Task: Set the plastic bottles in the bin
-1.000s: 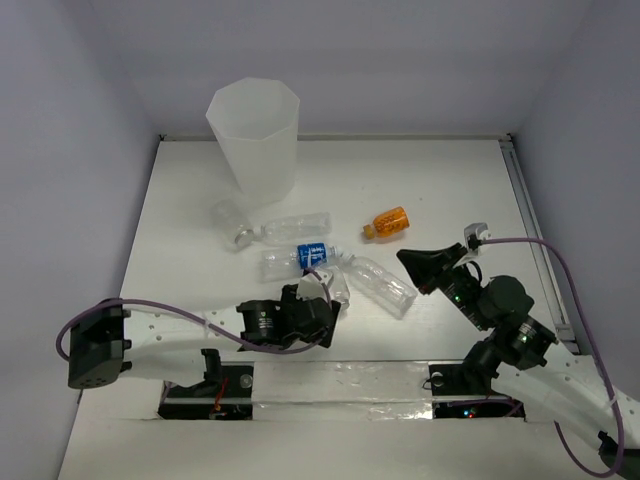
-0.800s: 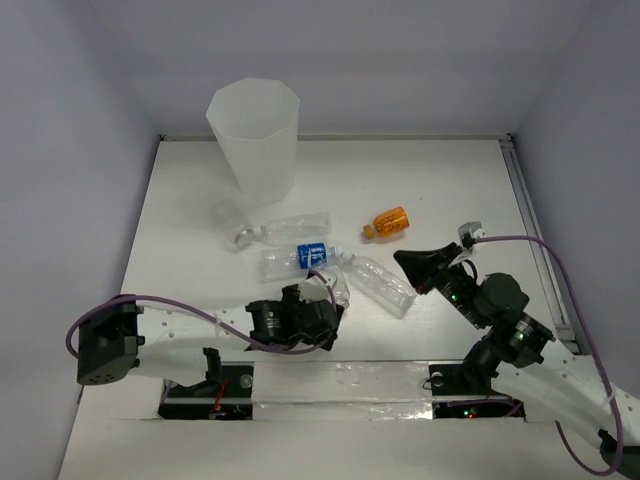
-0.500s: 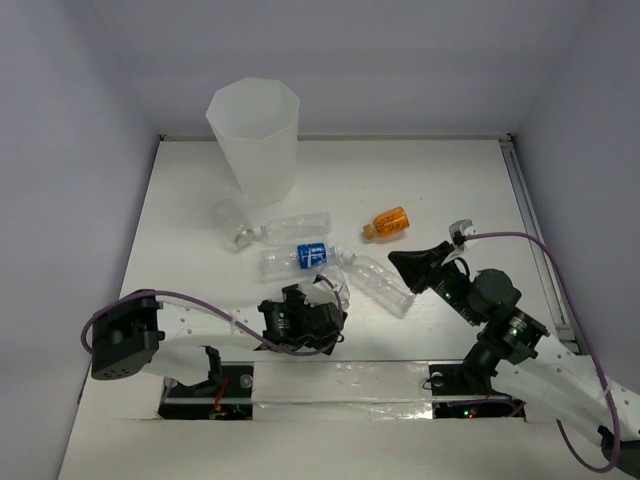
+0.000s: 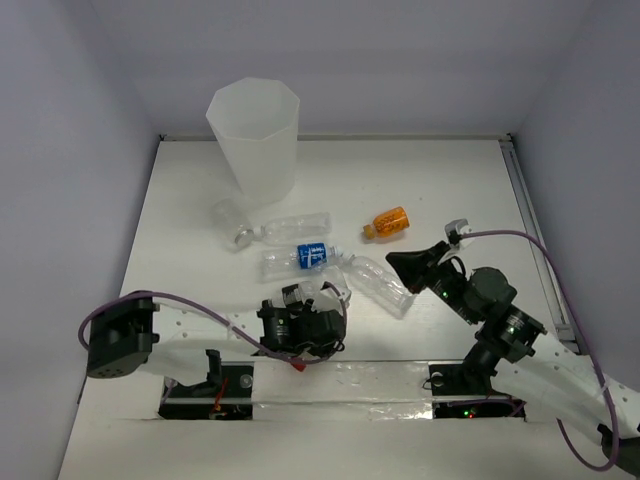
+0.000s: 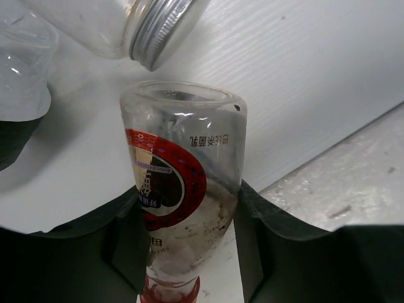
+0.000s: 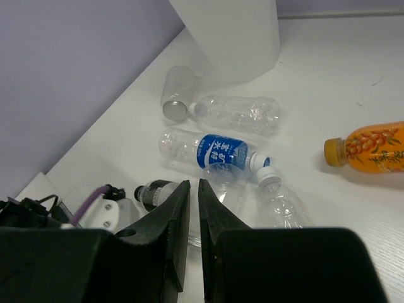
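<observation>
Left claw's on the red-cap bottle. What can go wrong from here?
1. The left claw grips the red-capped bottle near its neck, body sticking out ahead; it may pivot or slip on lifting.
2. A capped clear bottle lies just beyond its base; the lift may knock it.
3. The bin stands far off behind the blue-labelled bottle, tall and tapered to its base; a low carry could sweep bottles or tip it.

The left arm [image 4: 190, 328] and the right arm [image 4: 560, 378] are white perforated links joined by chunky black motor housings, each trailing a looping purple cable [image 4: 150, 294]. The right gripper [image 6: 194, 184] ends in matte black, wedge-shaped fingers [image 6: 167, 218]. Tiny green lights [image 4: 443, 294], I think, dot that arm's joints.
</observation>
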{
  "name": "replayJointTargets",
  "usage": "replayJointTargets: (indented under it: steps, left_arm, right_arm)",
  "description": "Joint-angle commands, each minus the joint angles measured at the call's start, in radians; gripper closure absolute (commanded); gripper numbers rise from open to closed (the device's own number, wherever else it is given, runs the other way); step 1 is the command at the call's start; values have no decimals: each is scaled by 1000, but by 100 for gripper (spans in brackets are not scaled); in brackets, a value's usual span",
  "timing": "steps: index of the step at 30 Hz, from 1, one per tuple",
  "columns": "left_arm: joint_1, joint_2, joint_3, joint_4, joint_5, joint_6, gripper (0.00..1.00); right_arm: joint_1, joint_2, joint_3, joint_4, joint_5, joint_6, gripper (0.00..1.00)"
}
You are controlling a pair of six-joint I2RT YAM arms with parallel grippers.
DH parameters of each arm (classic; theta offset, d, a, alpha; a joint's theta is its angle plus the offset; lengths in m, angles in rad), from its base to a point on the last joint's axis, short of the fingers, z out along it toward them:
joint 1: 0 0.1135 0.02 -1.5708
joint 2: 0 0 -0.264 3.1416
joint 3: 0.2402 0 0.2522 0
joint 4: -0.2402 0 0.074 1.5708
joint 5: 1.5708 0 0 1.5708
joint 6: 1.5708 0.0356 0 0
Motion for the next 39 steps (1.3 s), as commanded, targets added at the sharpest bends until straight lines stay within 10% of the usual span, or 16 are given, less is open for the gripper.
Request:
replayJointTargets:
  steps: [1,16,23,39]
  left_arm:
    - [-11,-91,34,6,-1,-14,76]
    - [129,-545,213,297,-268,220,78]
    - [546,-372,371,442,123,331,77]
    - [1133,128,897,525,441,213,74]
  right_arm:
    - [4,17,19,-6,3,11,83]
    - [4,394,89,-49,53,53,32]
    - [-46,574,247,-184,34,11,20]
    - [-76,806,467,-534,-6,-10,10]
